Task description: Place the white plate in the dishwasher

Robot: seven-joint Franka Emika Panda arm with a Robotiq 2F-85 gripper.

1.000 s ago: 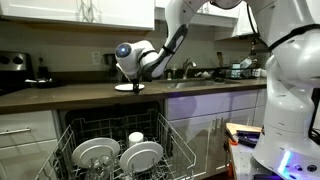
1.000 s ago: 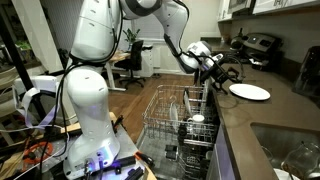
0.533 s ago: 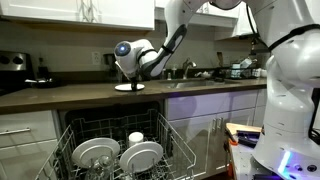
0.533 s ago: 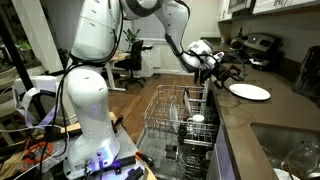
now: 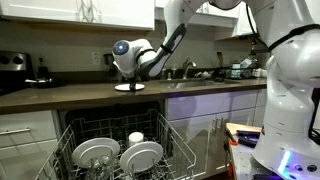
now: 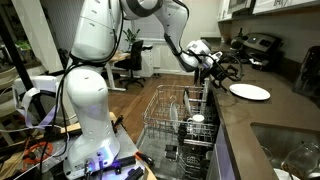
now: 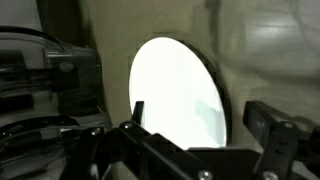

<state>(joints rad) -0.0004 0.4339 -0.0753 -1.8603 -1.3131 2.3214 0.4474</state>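
The white plate [image 5: 127, 88] lies flat on the dark countertop above the dishwasher and also shows in an exterior view [image 6: 250, 91]. In the wrist view the white plate [image 7: 175, 85] fills the middle. My gripper [image 5: 131, 76] hangs just above the plate's edge, open and empty, and also shows in an exterior view [image 6: 224, 72]. In the wrist view my gripper [image 7: 200, 120] has its two dark fingers at the bottom, and they do not touch the plate. The dishwasher [image 5: 118, 128] stands open with its white wire rack [image 6: 176, 112] pulled out.
Two white dishes [image 5: 141, 156] and a small white cup [image 5: 136, 137] stand in the rack. A stove with pans [image 6: 256, 44] is at the counter's far end. A sink [image 6: 285, 145] is in the counter. White cabinets [image 5: 215, 110] flank the dishwasher.
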